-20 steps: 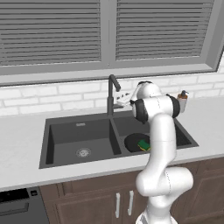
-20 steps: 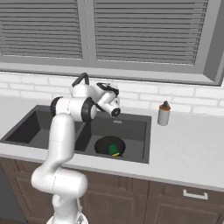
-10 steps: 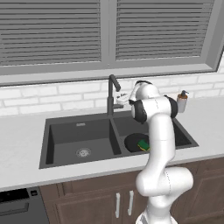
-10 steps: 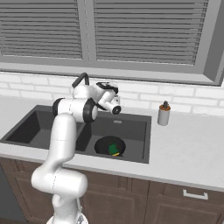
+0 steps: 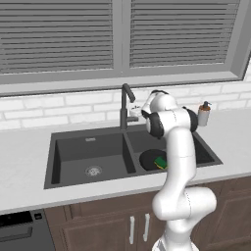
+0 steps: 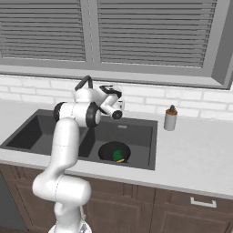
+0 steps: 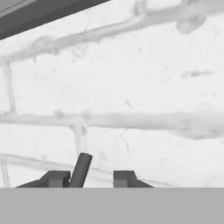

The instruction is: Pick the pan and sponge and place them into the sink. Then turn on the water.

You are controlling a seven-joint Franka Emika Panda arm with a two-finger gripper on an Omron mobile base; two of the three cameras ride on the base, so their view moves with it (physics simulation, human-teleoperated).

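Claw (image 7: 89, 177): fingers apart, faucet lever (image 7: 80, 169) against the left one.
Pan (image 6: 113, 151): right basin, sponge (image 6: 119, 156) inside.
Room: brick wall (image 7: 131, 87) close ahead.

Grey counter (image 5: 29, 147) carries the sink (image 5: 63, 147) and soap bottle (image 6: 170, 119)

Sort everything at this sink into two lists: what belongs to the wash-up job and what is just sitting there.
Belongs to the job:
pan, in the sink's right basin
sponge, lying in the pan
sink
faucet
faucet lever, between the gripper tips

Just sitting there:
soap dispenser bottle, on the counter
window blinds
brick backsplash
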